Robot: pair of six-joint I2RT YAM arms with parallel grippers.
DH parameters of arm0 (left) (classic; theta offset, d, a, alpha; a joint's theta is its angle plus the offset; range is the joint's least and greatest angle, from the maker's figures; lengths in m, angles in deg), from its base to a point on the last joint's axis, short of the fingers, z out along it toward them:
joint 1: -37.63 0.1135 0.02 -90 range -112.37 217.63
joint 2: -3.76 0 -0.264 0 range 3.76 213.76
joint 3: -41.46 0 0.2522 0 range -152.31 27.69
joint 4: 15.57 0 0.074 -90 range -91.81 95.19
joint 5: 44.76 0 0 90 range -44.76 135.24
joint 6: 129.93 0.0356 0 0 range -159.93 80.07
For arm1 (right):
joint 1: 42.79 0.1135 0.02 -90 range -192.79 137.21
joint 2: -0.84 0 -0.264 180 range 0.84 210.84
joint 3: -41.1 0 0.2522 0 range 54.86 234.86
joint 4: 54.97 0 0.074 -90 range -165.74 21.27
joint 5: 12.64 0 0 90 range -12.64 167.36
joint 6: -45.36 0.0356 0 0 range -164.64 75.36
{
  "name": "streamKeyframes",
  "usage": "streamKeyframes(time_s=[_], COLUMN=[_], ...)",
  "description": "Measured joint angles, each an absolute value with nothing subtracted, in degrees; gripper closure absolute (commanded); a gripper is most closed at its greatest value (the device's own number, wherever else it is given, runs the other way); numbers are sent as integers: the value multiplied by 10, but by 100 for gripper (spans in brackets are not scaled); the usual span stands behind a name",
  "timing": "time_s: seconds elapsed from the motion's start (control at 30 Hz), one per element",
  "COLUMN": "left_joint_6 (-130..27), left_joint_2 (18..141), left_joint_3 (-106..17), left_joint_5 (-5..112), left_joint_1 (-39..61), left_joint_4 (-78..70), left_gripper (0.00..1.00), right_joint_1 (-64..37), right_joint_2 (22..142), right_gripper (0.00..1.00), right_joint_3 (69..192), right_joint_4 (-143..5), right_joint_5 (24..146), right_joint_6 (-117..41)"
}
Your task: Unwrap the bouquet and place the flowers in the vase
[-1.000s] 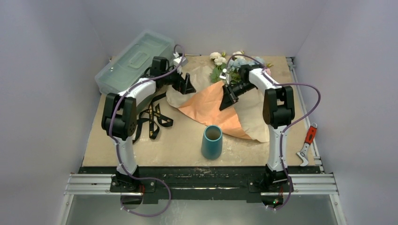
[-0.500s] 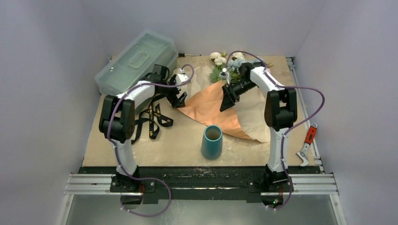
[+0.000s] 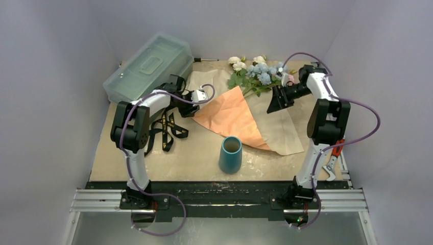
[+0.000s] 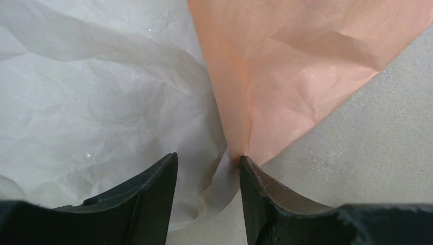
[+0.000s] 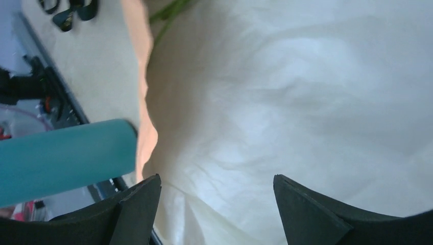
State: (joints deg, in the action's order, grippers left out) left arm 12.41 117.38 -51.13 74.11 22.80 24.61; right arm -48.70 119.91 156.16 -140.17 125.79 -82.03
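In the left wrist view, the left gripper (image 4: 207,158) is seen at the bottom of the frame with its jaws roughly half apart. The meeting edge of the orange sheet (image 4: 301,66) and the tan sheet (image 4: 102,92) is caught in the gap between them, though neither finger is seen pressed onto the paper. Bare table (image 4: 367,153) is shown at the lower right.

From above, this gripper (image 3: 191,108) is placed at the left corner of the spread wrapping, left of centre. The right gripper (image 5: 215,177) is held wide open with nothing between its fingers; mostly the tan sheet (image 5: 306,102) is seen beneath it. In the overhead view it (image 3: 273,104) is found right of centre, over the tan sheet (image 3: 283,132).

The flowers (image 3: 258,74) are laid at the top centre of the overhead frame on the opened paper, just above and to the left of the right gripper and well apart from the left one; their green stems (image 5: 171,15) are glimpsed at the top of the right wrist view. The orange sheet (image 3: 230,115) is spread between the two grippers. The vase (image 3: 231,154) is stood upright below it — near the lower centre, apart from both grippers. The black ribbon (image 3: 166,130) lies loose at the left, and the toolbox (image 3: 148,64) at the upper left.
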Motion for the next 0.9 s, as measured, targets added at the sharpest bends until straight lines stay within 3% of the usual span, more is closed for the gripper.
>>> streamKeyframes(time_s=[0.23,0.43,0.67,0.9], left_joint_6=[137,137,137,136], left_joint_2=[1178,1189,1193,1197], left_joint_3=[-501,-501,-501,-501], left_joint_5=[728,724,720,715], left_joint_1=[214,209,207,207], left_joint_4=[223,204,192,178], left_gripper=[71,71,72,76], right_joint_1=[-514,-511,-509,-495], right_joint_2=[1173,1180,1267,1302], right_gripper=[30,36,38,49], right_joint_3=[1529,1554,1639,1639], right_joint_4=[-1274,-1171,-1131,-1129], right_joint_5=[1113,992,959,958], right_joint_6=[-719,-657,-621,-614])
